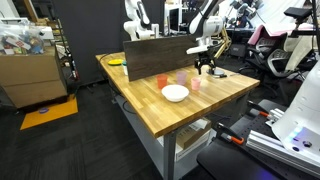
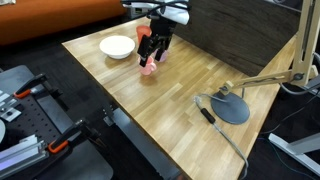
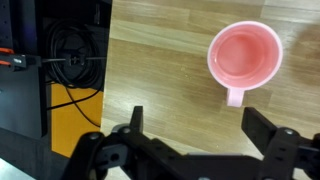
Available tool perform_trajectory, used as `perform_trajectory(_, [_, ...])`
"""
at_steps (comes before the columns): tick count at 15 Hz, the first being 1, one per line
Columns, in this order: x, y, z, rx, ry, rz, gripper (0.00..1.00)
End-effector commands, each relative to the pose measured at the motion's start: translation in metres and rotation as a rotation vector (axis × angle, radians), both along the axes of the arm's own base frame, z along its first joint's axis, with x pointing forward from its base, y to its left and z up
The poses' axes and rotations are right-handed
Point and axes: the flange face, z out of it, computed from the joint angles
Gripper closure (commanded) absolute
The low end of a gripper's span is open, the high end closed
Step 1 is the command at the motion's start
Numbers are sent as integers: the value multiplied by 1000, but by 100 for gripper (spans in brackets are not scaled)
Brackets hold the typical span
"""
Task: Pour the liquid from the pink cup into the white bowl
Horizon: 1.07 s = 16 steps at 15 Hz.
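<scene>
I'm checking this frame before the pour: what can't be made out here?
- Liquid in the small pale pink translucent plastic cup: the wrist view shows only a pink inside, no readable level.
- That cup in an exterior view: partly covered by the gripper.
- The shallow round white bowl: outside the wrist view; its contents are too small in both exterior views.

exteriors: far, high, different sides, share table (image 1: 215,90) | wrist: close, straight down
</scene>
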Motion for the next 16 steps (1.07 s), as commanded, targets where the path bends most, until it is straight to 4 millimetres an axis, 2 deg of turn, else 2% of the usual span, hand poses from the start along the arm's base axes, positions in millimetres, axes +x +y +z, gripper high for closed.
perform_trajectory(1, [3, 0, -4, -2, 5, 0, 0])
perform_trajectory(8, [10, 1, -8, -6, 1, 6, 0])
perform_trajectory(12, [22, 7, -14, -27, -3, 18, 0])
perform_trajectory(16, [28, 5, -31, -32, 12, 12, 0])
